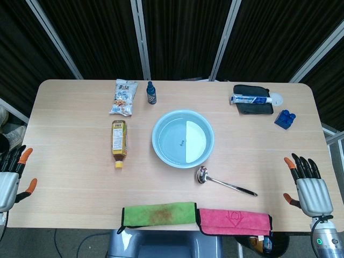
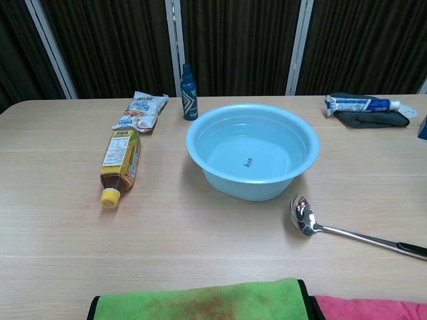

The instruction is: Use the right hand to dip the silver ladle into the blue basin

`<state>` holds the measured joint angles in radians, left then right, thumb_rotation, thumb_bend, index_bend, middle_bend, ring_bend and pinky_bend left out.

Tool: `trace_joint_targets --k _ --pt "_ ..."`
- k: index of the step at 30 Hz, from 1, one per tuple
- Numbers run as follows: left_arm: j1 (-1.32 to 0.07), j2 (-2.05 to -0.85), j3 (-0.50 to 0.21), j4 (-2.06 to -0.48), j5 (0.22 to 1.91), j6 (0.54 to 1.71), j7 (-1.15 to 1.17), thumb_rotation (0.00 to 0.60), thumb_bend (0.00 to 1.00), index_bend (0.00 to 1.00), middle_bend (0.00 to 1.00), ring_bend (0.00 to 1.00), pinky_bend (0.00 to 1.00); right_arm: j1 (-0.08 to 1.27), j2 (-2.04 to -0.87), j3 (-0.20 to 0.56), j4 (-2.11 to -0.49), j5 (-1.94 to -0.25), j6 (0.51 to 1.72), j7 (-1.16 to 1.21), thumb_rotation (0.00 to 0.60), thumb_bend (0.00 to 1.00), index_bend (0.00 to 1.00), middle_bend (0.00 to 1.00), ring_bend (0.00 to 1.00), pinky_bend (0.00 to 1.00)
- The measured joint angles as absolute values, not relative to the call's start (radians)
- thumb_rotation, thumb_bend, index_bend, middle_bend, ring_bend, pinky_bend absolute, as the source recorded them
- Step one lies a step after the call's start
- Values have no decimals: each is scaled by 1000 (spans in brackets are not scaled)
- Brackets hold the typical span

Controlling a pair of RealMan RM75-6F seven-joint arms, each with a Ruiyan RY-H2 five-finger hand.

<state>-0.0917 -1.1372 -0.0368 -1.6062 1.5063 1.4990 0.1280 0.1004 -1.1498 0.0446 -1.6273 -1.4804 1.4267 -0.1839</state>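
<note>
The silver ladle (image 1: 223,182) (image 2: 353,229) lies flat on the table just in front of the blue basin (image 1: 183,138) (image 2: 252,151), its bowl nearest the basin and its handle pointing right. The basin stands mid-table. My right hand (image 1: 307,185) hovers at the table's right edge, fingers spread and empty, well to the right of the ladle's handle. At the left edge my left hand (image 1: 12,176) is also spread and holds nothing. Neither hand shows in the chest view.
A tea bottle (image 1: 119,142) lies on its side left of the basin. Behind it sit a snack bag (image 1: 123,97) and a small blue bottle (image 1: 151,93). Toothpaste on a dark pouch (image 1: 250,99) and a blue block (image 1: 285,119) occupy the back right. Green (image 1: 158,213) and pink (image 1: 234,221) cloths line the front edge.
</note>
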Motion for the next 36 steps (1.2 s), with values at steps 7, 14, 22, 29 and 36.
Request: trace_joint_targets --k 7,14,22,29,36 --pt "-90 -1142 -37 -1594 1515 1509 119 577 383 0 0 0 0 101 -1150 45 -1626 -1482 1427 -183 600 109 0 0 0 0" --pt "-88 -1147 -33 -1596 1526 1516 129 578 384 0 0 0 0 97 -1143 46 -1627 -1486 1437 -168 600 109 0 0 0 0" --pt "-88 -1137 -35 -1595 1531 1520 87 580 384 0 0 0 0 113 -1155 51 -1624 -1461 1397 -190 600 161 0 0 0 0" --pt "-89 -1124 -38 -1588 1527 1514 49 576 385 0 0 0 0 124 -1152 49 -1654 -1461 1383 -234 600 172 7 0 0 0" --pt "-92 -1118 -37 -1586 1531 1510 28 580 384 0 0 0 0 155 -1139 59 -1713 -1420 1320 -290 600 197 73 0 0 0"
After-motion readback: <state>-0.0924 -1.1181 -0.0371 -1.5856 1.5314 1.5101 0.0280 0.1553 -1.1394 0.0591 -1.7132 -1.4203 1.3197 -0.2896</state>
